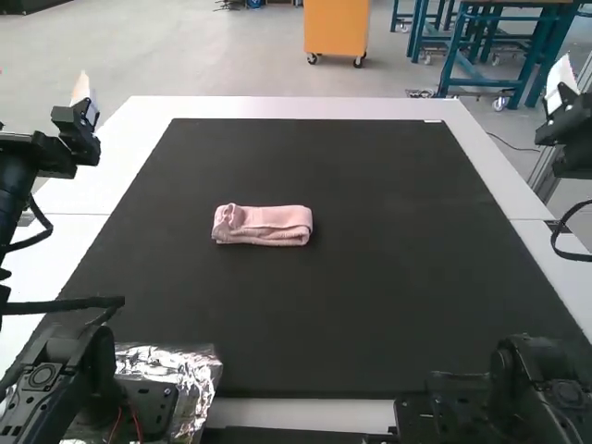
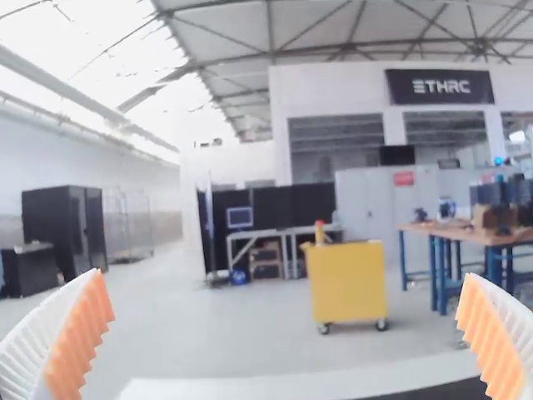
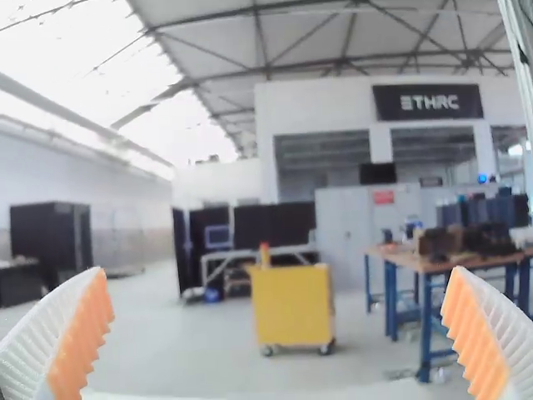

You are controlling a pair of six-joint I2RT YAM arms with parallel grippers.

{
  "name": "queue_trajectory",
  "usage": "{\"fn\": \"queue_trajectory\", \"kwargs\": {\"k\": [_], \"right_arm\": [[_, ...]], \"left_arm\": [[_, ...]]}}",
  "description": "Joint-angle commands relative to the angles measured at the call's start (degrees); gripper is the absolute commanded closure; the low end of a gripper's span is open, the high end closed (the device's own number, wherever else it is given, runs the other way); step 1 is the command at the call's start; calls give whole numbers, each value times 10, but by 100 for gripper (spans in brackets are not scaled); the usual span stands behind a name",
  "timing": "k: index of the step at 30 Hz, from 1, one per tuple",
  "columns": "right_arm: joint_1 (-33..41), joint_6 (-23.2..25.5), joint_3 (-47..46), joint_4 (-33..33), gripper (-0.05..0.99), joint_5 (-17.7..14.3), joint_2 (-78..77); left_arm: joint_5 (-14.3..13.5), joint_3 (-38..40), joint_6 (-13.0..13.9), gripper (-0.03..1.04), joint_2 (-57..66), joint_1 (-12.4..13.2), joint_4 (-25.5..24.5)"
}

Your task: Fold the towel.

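High view, towel: 1 pink towel (image 1: 264, 225), folded into a compact strip, long side running left to right. It lies flat on the black mat (image 1: 370, 287), left of the mat's middle. The left end shows a curled layer; the number of layers cannot be made out.
High view, desk: white desk (image 1: 296, 108), its surface bordering the mat.
High view, left hand: left hand (image 1: 83, 88) raised at the view's left, well apart from the towel.
High view, right hand: right hand (image 1: 561, 74) raised at the view's right edge, also well apart from the towel.
High view, foil: crinkled silver foil (image 1: 196, 375) beside the left arm's base (image 1: 83, 384).
Left wrist view, hand: released; 2 white ribbed fingers with orange pads (image 2: 79, 337) spread wide, nothing between them.
Right wrist view, hand: released; 2 matching fingers (image 3: 82, 337) standing wide apart, nothing gripped.
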State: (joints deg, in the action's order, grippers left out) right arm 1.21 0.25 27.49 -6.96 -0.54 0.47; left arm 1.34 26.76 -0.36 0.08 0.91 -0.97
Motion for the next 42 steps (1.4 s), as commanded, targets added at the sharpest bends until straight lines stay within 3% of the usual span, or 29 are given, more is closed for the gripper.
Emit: {"fn": "queue_trajectory", "kwargs": {"k": [1,3,5,8,9,11,14,16,18,22,42], "right_arm": [[-2,-24,-92,-86,3,-39,-4],[-2,-30,-161,-169,3,-36,-4],[-2,-50,-212,-233,3,-15,-4],[-2,-69,-265,-242,3,-2,-4],[-2,-75,-277,-244,3,-3,-4],[-5,-87,-276,-146,3,-14,-4],[-9,-84,-276,-46,3,-14,-5],[-9,-83,-276,31,3,-13,-5],[-9,-88,-276,63,3,-12,-5],[-9,-88,-276,66,3,4,-4],[-9,-88,-276,67,3,4,-4]], "left_arm": [[25,-70,18,4,-1,2,43],[19,-130,19,4,-1,3,103],[-10,-192,29,4,-1,3,190],[-36,-262,48,4,-1,2,238],[-59,-274,55,4,-1,2,201],[-58,-267,38,4,-1,0,130],[-58,-268,-1,4,-1,-3,72],[-58,-269,-8,4,-1,1,20],[-58,-269,-9,4,-1,0,19],[-58,-268,-14,4,-1,-3,19],[-58,-269,-14,4,-1,-3,19]]}}
